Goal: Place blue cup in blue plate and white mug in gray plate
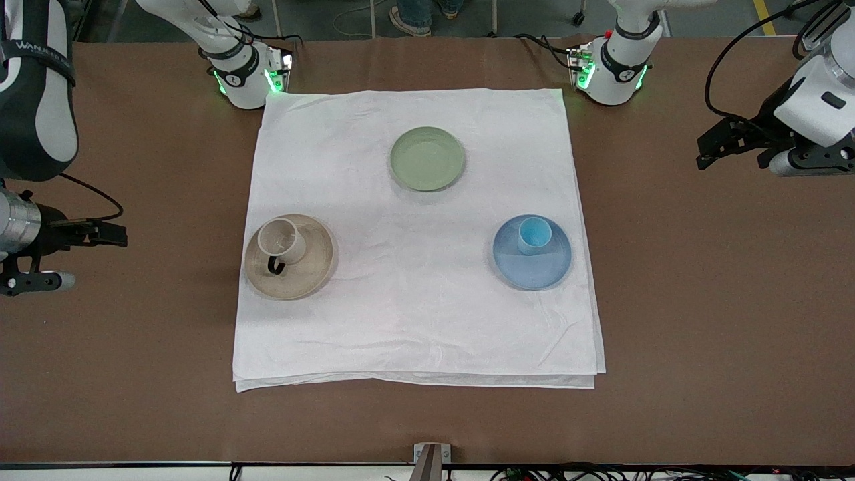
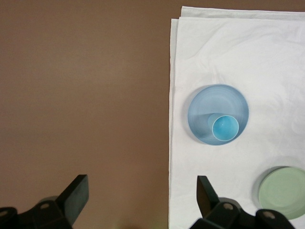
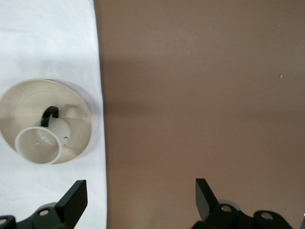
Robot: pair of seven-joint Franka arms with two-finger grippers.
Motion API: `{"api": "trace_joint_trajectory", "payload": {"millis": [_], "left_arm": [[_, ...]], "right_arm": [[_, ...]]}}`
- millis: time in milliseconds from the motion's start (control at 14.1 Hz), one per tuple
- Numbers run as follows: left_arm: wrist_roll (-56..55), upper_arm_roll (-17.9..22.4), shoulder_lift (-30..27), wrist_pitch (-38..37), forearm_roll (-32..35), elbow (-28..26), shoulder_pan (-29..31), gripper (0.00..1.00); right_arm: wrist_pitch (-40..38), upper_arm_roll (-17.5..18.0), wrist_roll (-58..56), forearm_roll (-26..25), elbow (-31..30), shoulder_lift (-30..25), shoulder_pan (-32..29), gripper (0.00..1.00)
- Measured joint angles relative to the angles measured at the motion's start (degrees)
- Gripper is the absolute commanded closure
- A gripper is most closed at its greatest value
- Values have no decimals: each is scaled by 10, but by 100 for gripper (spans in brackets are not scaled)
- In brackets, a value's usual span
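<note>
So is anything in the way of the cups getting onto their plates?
No, nothing is. The blue cup already stands in the blue plate, and the white mug in the gray plate. The left gripper and right gripper hang open over bare table.

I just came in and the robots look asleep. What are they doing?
Nothing is being held right now. The small light-blue cup stands in the round blue plate, and the off-white mug with a dark handle stands in the beige plate. The left claw and right claw are open over bare brown table at the sides.
</note>
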Motion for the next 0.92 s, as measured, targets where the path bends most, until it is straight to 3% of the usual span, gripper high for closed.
{"api": "trace_joint_trajectory", "payload": {"millis": [355, 923], "left_arm": [[0, 1, -2, 0, 0, -4, 2, 0], [0, 1, -4, 0, 0, -10, 2, 0]], "right_arm": [[-16, 2, 0, 25, -11, -48, -24, 0], [8, -9, 0, 33, -136, -182, -16, 0]]}}
